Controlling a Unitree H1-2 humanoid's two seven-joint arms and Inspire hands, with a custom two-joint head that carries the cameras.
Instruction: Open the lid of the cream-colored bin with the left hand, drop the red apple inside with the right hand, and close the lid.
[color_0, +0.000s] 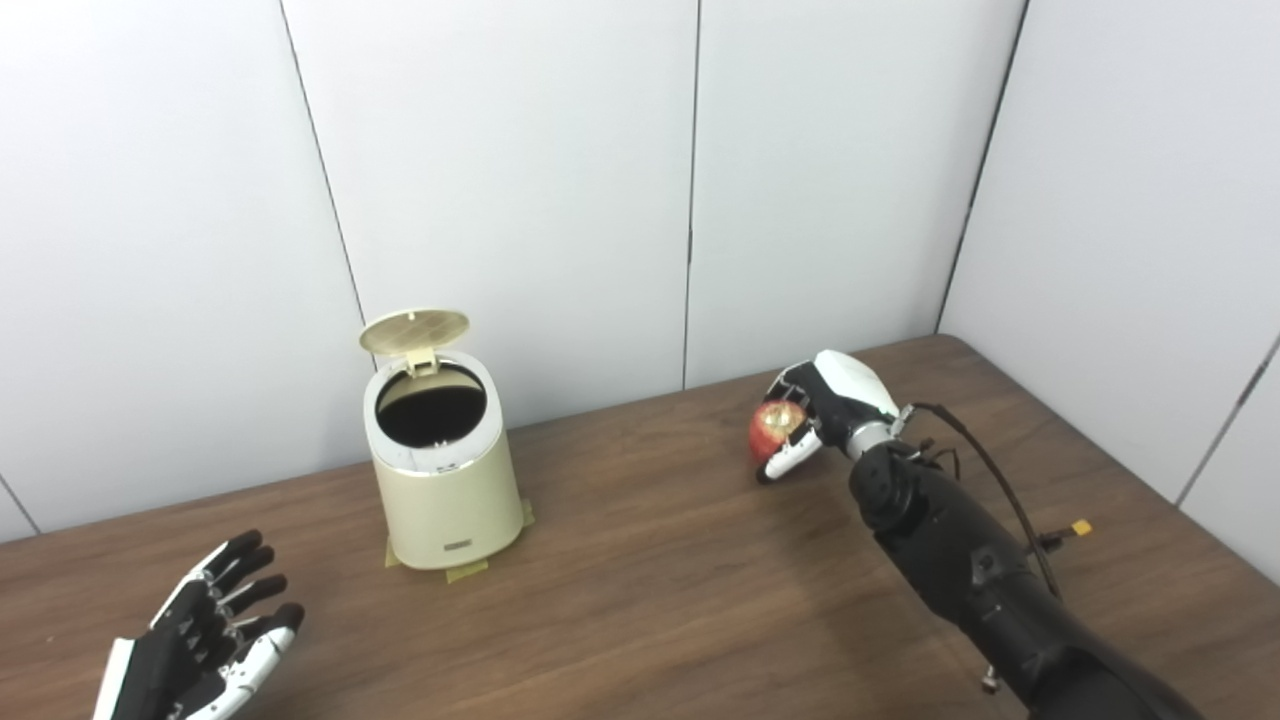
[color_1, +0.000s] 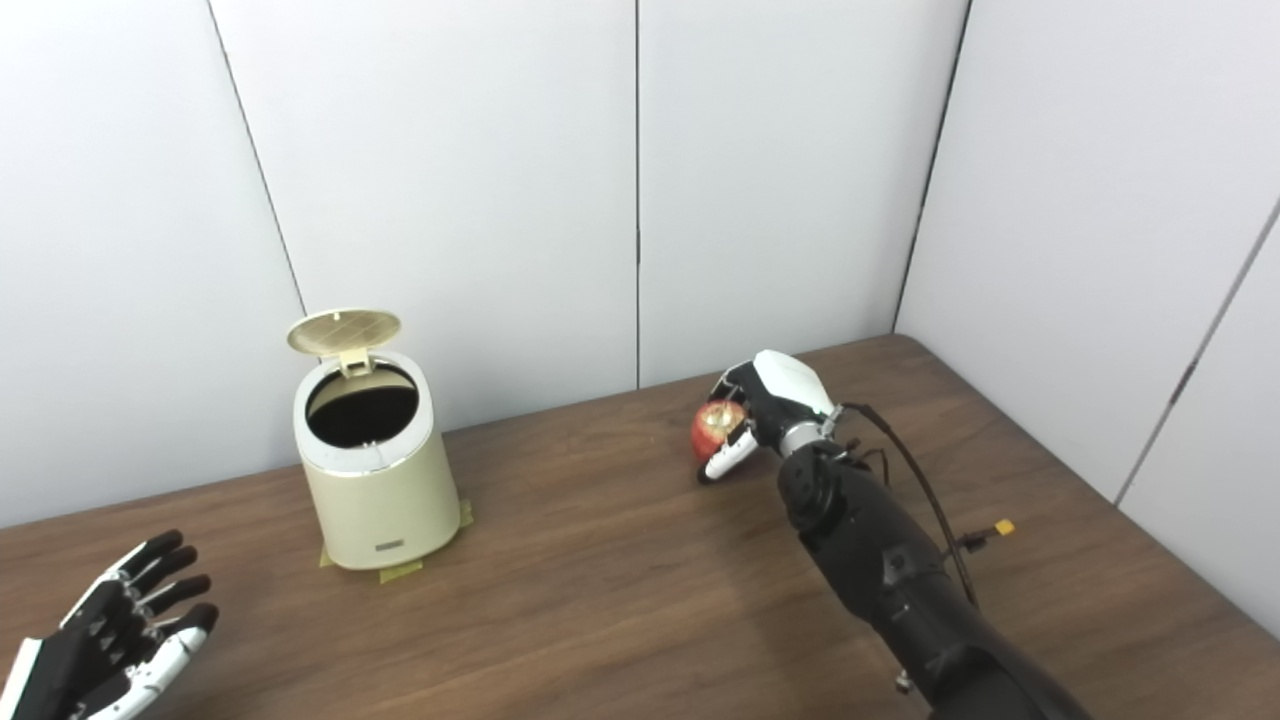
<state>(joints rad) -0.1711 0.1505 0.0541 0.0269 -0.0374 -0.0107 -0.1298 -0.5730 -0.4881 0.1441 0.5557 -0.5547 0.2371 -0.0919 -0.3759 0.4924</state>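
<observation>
even, bright, diffuse light from above; white wall panels (color_0: 500, 180) near overexposed, little texture; soft faint shadows on wood table (color_0: 650, 580), one below right hand (color_0: 825, 410), one at base of bin (color_0: 440, 470) off to that hand's left; bin interior reads solid black; small highlight on apple (color_0: 775, 428) in right hand's fingers; slight softness overall, edges of left hand (color_0: 205, 640) mildly blurred; no marked distortion at frame edges
</observation>
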